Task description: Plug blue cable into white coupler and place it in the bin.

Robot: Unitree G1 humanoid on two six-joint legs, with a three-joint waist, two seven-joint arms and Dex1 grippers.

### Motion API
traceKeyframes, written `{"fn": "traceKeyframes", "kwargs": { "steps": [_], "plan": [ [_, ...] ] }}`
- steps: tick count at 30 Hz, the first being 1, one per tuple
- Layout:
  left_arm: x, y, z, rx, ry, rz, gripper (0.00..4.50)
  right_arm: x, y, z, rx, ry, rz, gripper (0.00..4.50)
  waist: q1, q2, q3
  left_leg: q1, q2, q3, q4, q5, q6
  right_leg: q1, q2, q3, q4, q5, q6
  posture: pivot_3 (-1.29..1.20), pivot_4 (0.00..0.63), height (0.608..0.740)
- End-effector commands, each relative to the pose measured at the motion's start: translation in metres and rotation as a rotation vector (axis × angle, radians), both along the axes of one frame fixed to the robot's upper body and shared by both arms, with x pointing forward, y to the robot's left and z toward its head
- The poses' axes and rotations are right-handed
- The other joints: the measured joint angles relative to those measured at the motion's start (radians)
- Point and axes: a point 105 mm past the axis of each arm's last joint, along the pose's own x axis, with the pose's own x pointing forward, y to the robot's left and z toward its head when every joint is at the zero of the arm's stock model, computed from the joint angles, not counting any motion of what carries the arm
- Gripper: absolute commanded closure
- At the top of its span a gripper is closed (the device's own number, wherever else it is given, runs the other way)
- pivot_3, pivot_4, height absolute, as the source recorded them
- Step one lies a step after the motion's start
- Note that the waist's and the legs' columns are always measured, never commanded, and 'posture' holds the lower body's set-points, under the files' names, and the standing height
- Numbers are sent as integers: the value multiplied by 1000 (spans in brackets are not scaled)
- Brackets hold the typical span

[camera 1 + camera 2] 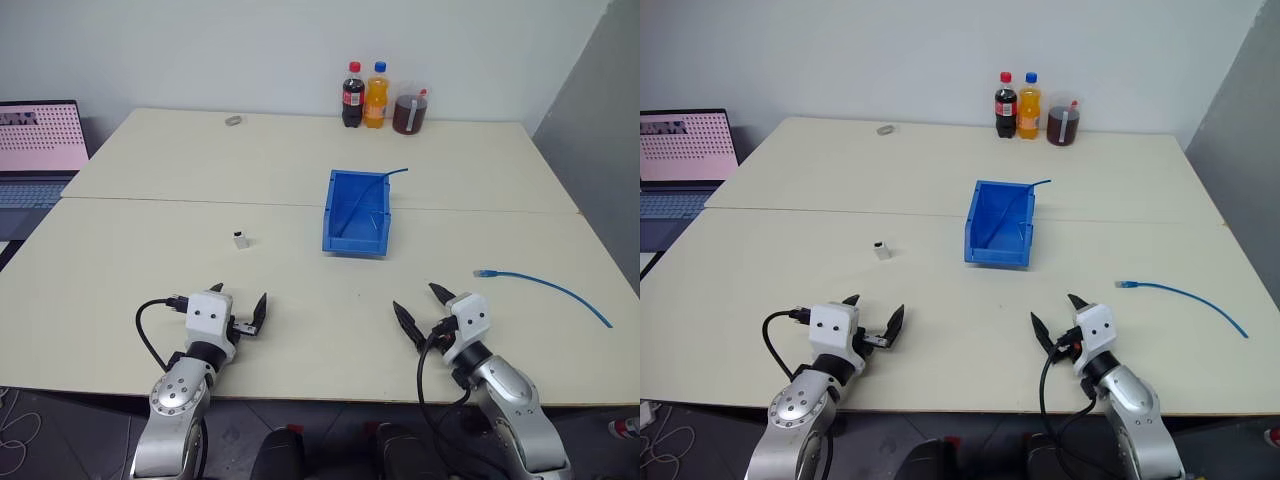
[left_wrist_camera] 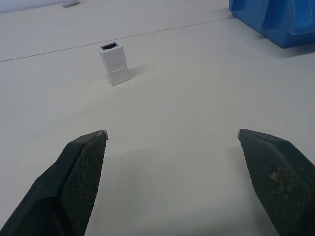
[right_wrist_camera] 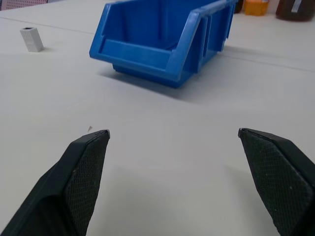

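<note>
Presently I count one bin [image 1: 357, 213], one white coupler [image 1: 241, 239], two blue cables [image 1: 545, 287], two bottles [image 1: 364, 96] and one lidded cup [image 1: 409, 112] on the counter [image 1: 300, 160]. From the bin at centre, the coupler stands upright at nine o'clock, well apart; one cable lies loose at four o'clock, its clear plug end nearest the bin. The other blue cable [image 1: 385, 185] hangs over the bin's far rim. My left gripper [image 1: 238, 307] and right gripper [image 1: 419, 305] hover low over the near edge, roughly level, jaws wide, holding nothing. Finger pads [image 3: 83, 182] are black and cross-hatched. The bin is smooth plastic with sloped walls; the coupler is a ribbed boxy block with a dark top opening.
</note>
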Motion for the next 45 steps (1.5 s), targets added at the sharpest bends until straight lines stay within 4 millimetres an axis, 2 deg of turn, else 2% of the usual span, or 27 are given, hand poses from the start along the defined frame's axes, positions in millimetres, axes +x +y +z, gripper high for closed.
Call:
{"fn": "traceKeyframes", "kwargs": {
  "steps": [1, 8, 18, 22, 28, 30, 34, 38, 40, 45],
  "plan": [
    [1, -3, 17, -1, -82, -15, 0, -2, 3, 15, 15, -46, 17, 40, 0, 0, 0, 0, 0, 0, 0, 0, 0, 0, 0, 0, 0, 0, 0, 0, 150, 740],
    [-1, -4, 9, 46, -40, -17, 0, -4, 5, 16, 11, -43, 30, 40, 2, 0, 0, 0, 0, -2, 0, 0, 0, 2, 0, -3, -1, -1, -1, 0, 150, 740],
    [-7, -2, 13, 16, -65, -84, 0, -3, 5, 15, 6, -42, 44, 40, 2, 0, 0, 0, 0, -2, 0, 0, 0, 2, 0, -3, -1, -1, -1, 0, 150, 740],
    [-15, -23, 15, -40, -48, -264, 0, -3, 5, 20, 9, -48, 44, 40, 2, 0, 0, 0, 0, -2, 0, 0, 0, 2, 0, -4, -1, -1, -2, 0, 150, 740],
    [-23, -71, 22, -34, -21, -578, 0, -13, -7, 31, -13, -82, 61, 40, 7, 0, 0, 0, 0, -2, 0, 0, 0, 2, -1, -4, -2, -1, -2, 0, 150, 740],
    [-23, -82, 25, -31, -17, -638, 0, -17, -10, 34, -34, -86, 82, 40, 8, 0, 0, 0, 0, -2, 0, 0, 0, 2, -1, -4, -3, -1, -2, 0, 150, 740],
    [-13, -110, 42, -54, -31, -756, 0, -19, -42, 44, -90, -51, 55, 40, 12, 1, 1, 0, 0, -2, 0, 0, 0, 3, -1, -4, -3, -1, -1, 0, 150, 740],
    [-19, -138, 50, -77, 64, -965, 0, -10, -91, 48, -192, 61, 14, 40, 16, 1, 1, 0, -1, -2, 1, 0, 0, 4, -1, -3, -4, 0, 0, 0, 150, 740],
    [-16, -144, 58, -68, 74, -1004, 0, -2, -115, 53, -214, 104, -14, 40, 13, 1, 1, 0, 0, -2, 0, 0, 0, 4, 0, -3, -5, 0, 0, 0, 150, 740],
    [-13, -154, 61, 57, 91, -1085, 0, 23, -171, 35, -315, 301, -28, 40, 10, 2, 1, 1, -1, -2, 0, 0, 0, 5, 0, -3, -5, 0, 0, 0, 150, 740]
  ]
}}
